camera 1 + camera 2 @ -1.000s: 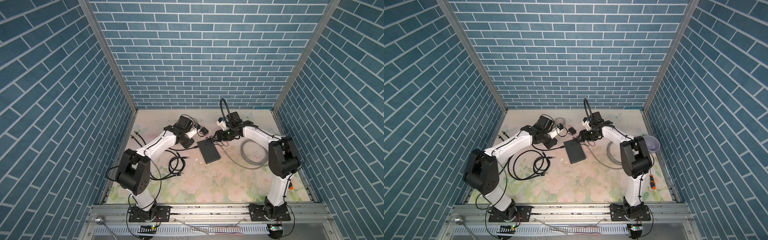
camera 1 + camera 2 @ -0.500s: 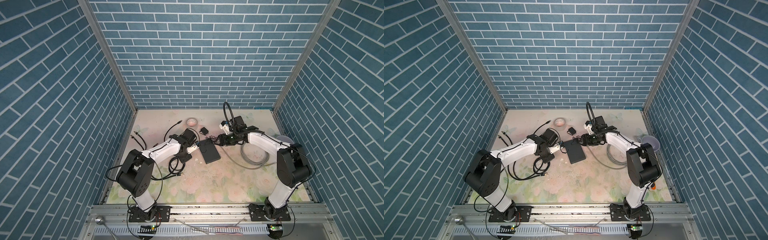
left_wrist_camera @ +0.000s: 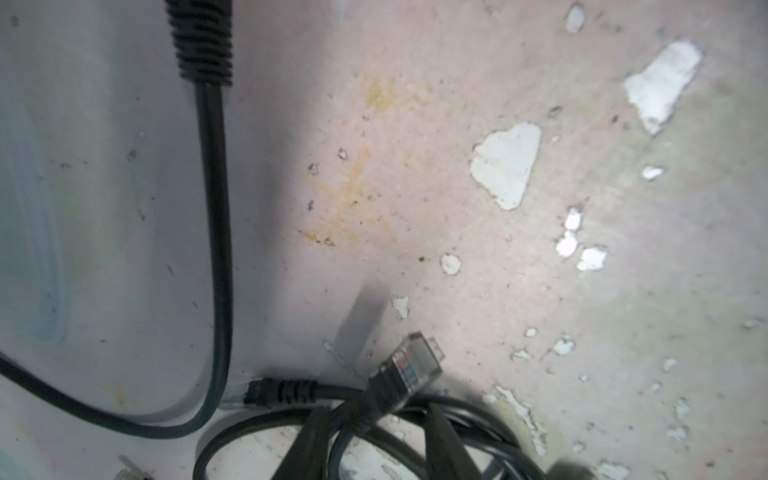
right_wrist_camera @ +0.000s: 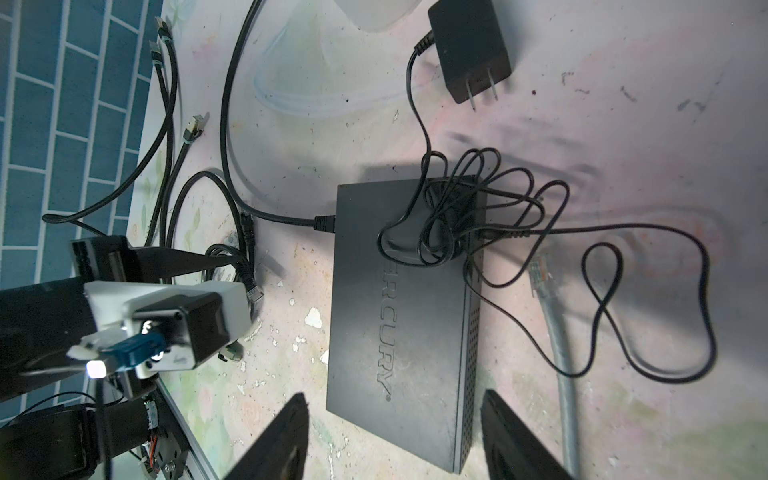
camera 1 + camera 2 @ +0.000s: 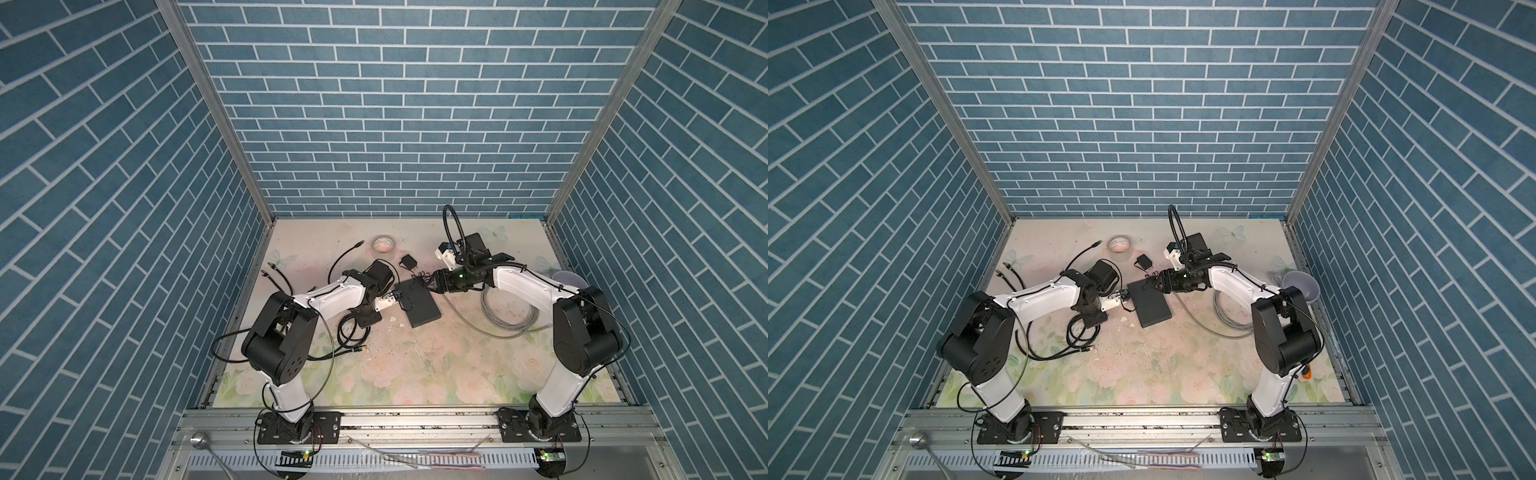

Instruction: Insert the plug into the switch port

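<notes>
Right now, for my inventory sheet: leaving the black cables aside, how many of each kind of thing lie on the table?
switch: 1
power adapter: 1
tape roll: 1
grey cable coil: 1
bowl: 1
orange item, mostly hidden: 1
Total: 6

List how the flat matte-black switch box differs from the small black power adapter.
The flat matte-black switch box is wide, thin and far bigger; the small black power adapter is a chunky block. The switch bears lettering; the adapter has two metal prongs. Both are black.
</notes>
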Motion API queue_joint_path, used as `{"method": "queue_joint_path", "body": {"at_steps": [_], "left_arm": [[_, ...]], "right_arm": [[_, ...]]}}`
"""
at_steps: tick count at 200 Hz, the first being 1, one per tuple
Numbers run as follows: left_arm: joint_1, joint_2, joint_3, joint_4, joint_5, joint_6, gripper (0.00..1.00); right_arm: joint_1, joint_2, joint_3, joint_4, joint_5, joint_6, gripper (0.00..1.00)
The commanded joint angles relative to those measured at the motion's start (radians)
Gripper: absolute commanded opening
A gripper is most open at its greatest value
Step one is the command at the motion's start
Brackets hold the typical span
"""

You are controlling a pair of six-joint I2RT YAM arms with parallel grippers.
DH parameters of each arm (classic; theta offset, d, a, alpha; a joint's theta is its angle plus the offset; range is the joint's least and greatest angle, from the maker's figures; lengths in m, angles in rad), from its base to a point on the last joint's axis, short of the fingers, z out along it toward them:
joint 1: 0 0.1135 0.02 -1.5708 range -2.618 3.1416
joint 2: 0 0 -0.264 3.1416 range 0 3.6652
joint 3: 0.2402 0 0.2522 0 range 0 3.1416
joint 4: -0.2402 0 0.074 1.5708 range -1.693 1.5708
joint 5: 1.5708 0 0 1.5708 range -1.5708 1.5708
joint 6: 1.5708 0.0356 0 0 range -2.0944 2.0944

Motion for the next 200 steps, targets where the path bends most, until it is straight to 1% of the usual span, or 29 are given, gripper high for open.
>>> {"method": "queue_joint_path", "body": {"at_steps": [1, 20, 34, 57, 87, 107, 125, 145, 165, 187, 200], "left_arm": [[0.01, 0.014, 0.011, 0.019, 0.033, 0.014, 0.32], [0.019, 0.021, 0.018, 0.026, 0.065, 0.015, 0.19], [0.024, 0.028, 0.029, 0.017, 0.1, 0.017, 0.13], [0.023, 0.034, 0.044, 0.01, 0.172, 0.008, 0.06], [0.023, 0.016, 0.063, 0.001, 0.2, 0.003, 0.0], [0.024, -0.008, 0.085, -0.013, 0.261, -0.01, 0.0], [0.022, -0.041, 0.092, -0.002, 0.344, -0.029, 0.0], [0.021, -0.071, 0.093, 0.031, 0.425, -0.041, 0.0], [0.021, -0.072, 0.117, 0.036, 0.488, -0.047, 0.0], [0.021, -0.054, 0.143, 0.026, 0.529, -0.043, 0.0], [0.02, -0.039, 0.16, 0.02, 0.541, -0.041, 0.0]], "right_arm": [[0.005, -0.018, -0.008, -0.009, -0.021, 0.0, 0.66], [0.006, -0.025, -0.009, -0.012, -0.028, -0.001, 0.66], [0.007, -0.035, -0.017, -0.011, -0.035, -0.003, 0.66], [0.007, -0.059, -0.037, -0.01, -0.037, -0.003, 0.66], [0.007, -0.096, -0.069, -0.012, -0.034, -0.007, 0.66], [0.007, -0.11, -0.084, -0.003, -0.039, -0.003, 0.65], [0.007, -0.118, -0.109, 0.038, -0.086, 0.013, 0.65], [0.024, -0.142, -0.183, 0.167, -0.203, 0.038, 0.65], [0.059, -0.171, -0.278, 0.352, -0.3, 0.068, 0.64], [0.095, -0.17, -0.321, 0.481, -0.316, 0.11, 0.63], [0.109, -0.16, -0.33, 0.514, -0.267, 0.131, 0.62]]}}
